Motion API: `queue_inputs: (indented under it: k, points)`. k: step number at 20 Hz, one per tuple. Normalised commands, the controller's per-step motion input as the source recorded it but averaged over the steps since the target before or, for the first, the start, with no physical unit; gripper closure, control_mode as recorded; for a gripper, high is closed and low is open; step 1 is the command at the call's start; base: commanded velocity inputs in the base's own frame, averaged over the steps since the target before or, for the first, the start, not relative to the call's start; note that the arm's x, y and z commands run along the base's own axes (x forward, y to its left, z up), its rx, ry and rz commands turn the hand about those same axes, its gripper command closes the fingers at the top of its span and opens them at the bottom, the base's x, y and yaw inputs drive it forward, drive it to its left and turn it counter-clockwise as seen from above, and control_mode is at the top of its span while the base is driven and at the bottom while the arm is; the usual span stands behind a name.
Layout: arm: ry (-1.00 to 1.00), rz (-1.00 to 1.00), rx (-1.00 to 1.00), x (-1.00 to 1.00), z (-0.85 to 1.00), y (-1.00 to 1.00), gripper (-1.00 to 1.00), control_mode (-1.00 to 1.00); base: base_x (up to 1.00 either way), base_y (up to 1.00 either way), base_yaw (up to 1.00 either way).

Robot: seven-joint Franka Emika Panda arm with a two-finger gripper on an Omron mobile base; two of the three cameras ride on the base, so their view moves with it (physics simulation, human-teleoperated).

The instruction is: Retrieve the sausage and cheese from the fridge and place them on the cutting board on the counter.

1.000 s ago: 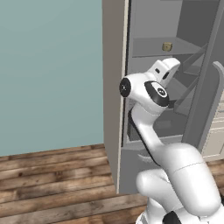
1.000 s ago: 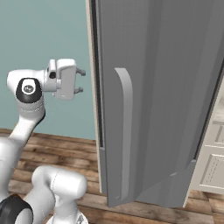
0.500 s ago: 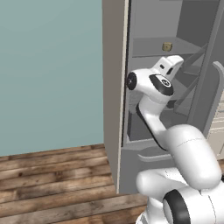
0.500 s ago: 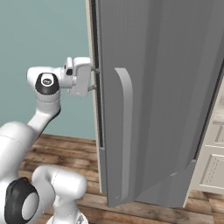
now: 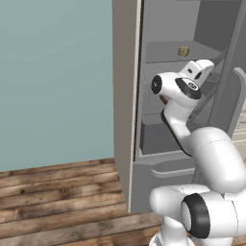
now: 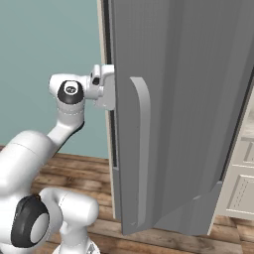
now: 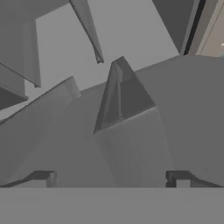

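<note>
Tall grey fridge point(image 5: 144, 120) standing against a teal wall point(image 5: 53, 77), open, with its wide door point(image 6: 188, 114) swung toward the right; long pale grey vertical handle point(image 6: 142, 149) on the door's outer face, curved at the top; grey inner shelves point(image 5: 168, 53) and a drawer point(image 5: 158, 139) lower down, seen past the near left edge of the cabinet; wooden plank floor point(image 5: 53, 197) in front; white panelled cabinets point(image 6: 243, 178) at the far right, beyond the door. White arm reaching up into the opening, hand between cabinet and door; gripper point(image 7: 111, 179) released, both fingertips point(image 7: 43, 178) set wide apart with nothing between them, facing grey inner surfaces. Small pale tan-yellow cheese point(image 5: 183, 51) resting on an upper shelf, far inside, above and a little left of the hand, apart from it.
</note>
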Motion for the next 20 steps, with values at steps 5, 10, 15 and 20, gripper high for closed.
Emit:
queue_inputs:
  k: [5,10,15,20]
  points:
    - [0.0,-0.06,0.0,0.0,-0.07,-0.45,-1.0,-1.0,0.0,0.0,0.0]
    - [0.0,-0.12,0.0,-0.22,-0.05,-0.61,-1.0,-1.0,0.0,0.0,0.0]
    - [0.0,-0.2,0.0,-0.86,-0.04,-0.87,-1.0,-1.0,0.0,0.0,0.0]
    - [0.0,-0.21,0.0,-0.82,-0.1,-0.99,-1.0,-1.0,0.0,0.0,0.0]
